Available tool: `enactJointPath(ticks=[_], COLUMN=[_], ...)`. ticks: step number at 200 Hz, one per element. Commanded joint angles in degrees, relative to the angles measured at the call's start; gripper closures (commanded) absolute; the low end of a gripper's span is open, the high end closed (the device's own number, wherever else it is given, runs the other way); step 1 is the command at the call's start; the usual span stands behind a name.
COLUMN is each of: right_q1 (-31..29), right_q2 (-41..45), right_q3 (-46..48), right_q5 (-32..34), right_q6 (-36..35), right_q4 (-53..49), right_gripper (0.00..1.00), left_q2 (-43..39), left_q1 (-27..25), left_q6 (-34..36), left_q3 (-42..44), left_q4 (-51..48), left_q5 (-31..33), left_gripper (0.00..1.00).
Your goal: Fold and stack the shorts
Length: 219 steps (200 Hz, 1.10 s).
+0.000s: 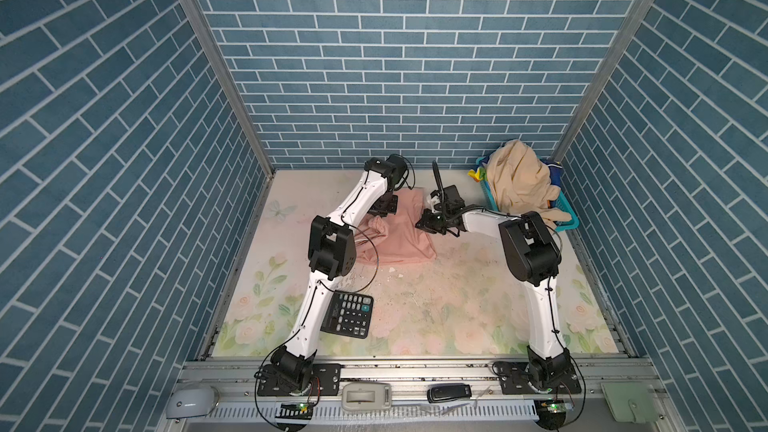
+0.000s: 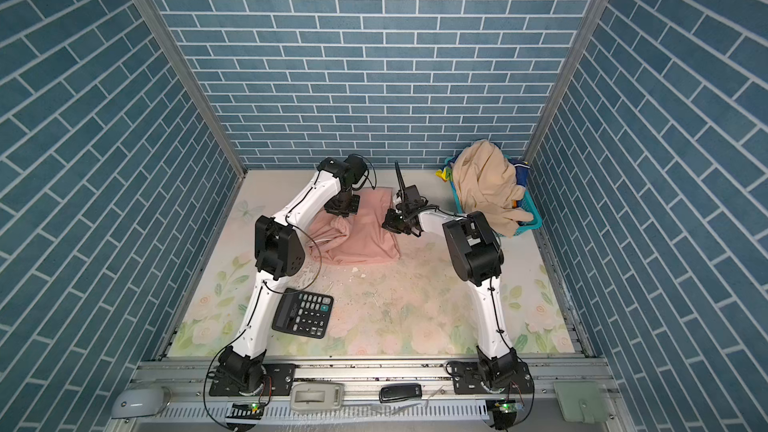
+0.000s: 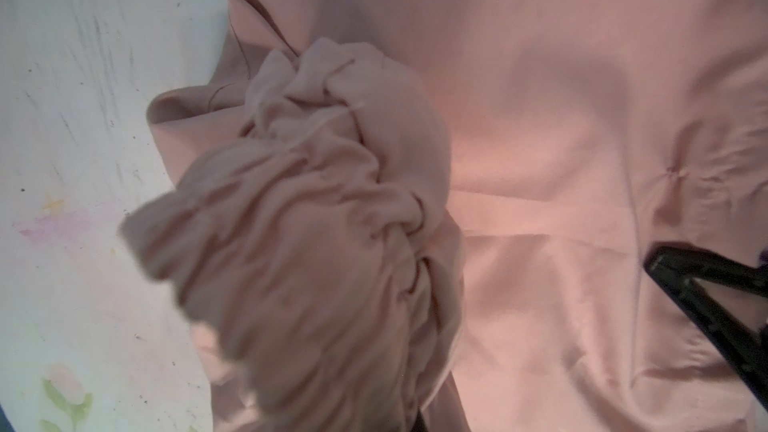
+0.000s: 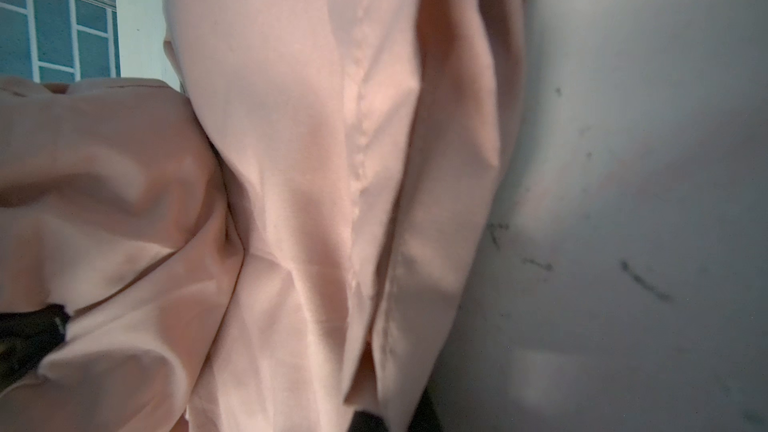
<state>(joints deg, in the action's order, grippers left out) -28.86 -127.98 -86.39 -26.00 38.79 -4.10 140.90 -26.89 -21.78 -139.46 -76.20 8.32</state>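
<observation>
L gripper [image 1: 384, 211] & R gripper [image 1: 424, 224] pinching pink shorts [image 1: 403, 243] edges, front mat [image 1: 436, 305] open, basket [image 1: 567, 224] far-R corner

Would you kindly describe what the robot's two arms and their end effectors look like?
The left arm and right arm have smooth white link shells, bulky black joint housings and black bases. Thin black cables run along them and loop free at the joints. The left end effector and right end effector are black and angular.

top views: overhead, whole scene; wrist views: close, sharing salmon-pink shorts [image 3: 540, 139]
</observation>
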Motion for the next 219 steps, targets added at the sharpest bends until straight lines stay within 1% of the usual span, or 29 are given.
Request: enactJointPath(ticks=[1, 34, 128, 136, 154, 160, 174, 194, 205, 219], right_q1=[-0.32, -0.27, -0.32, -0.32, -0.32, -0.27, -0.30, -0.32, -0.32, -0.23], right_q2=[-1.46, -1.57, -1.08, -0.96, -1.11, -1.09, -1.09, -0.65, -0.45, -0.28], right_q3=[2.27, 2.45, 3.26, 3.25, 3.26, 3.19, 3.04, 2.88, 2.62, 2.23], right_q5=[1.18, 0.86, 0.69, 0.60, 0.68, 0.69, 0.60, 0.60, 0.51, 0.34], right_q6=[1.03, 1.03, 0.68, 0.68, 0.70, 0.70, 0.71, 0.68, 0.60, 0.39], right_q4=[-4.25, -4.16, -4.12, -4.18, -4.25, -4.25, -4.25, -4.43, -4.70, -5.14], right_gripper=[0.92, 0.92, 0.92, 0.92, 0.93, 0.92, 0.92, 0.91, 0.89, 0.84], left_q2=[0.37, -0.25, 1.29, 1.50, 1.24, 0.89, -0.29, -3.35, -4.97, -6.03], left_q1=[-0.62, -0.66, -0.68, -0.66, -0.72, -0.84, -0.79, -0.91, -0.88, -0.89], left_q6=[-2.20, -3.51, -3.66, -3.75, -4.25, -4.44, -5.06, -5.33, -4.99, -4.66], left_q3=[1.50, 2.94, 4.45, 4.62, 5.84, 6.68, 8.36, 10.48, 10.58, 7.29], left_q4=[3.63, 6.12, 7.73, 8.15, 10.17, 11.23, 13.93, 17.52, 18.93, 16.71], left_q5=[-2.59, -3.88, -0.80, -0.93, -3.06, -4.19, -6.71, -8.80, -10.88, -11.39], left_gripper=[0.98, 0.98, 0.98, 0.97, 0.94, 0.91, 0.77, 0.69, 0.56, 0.37])
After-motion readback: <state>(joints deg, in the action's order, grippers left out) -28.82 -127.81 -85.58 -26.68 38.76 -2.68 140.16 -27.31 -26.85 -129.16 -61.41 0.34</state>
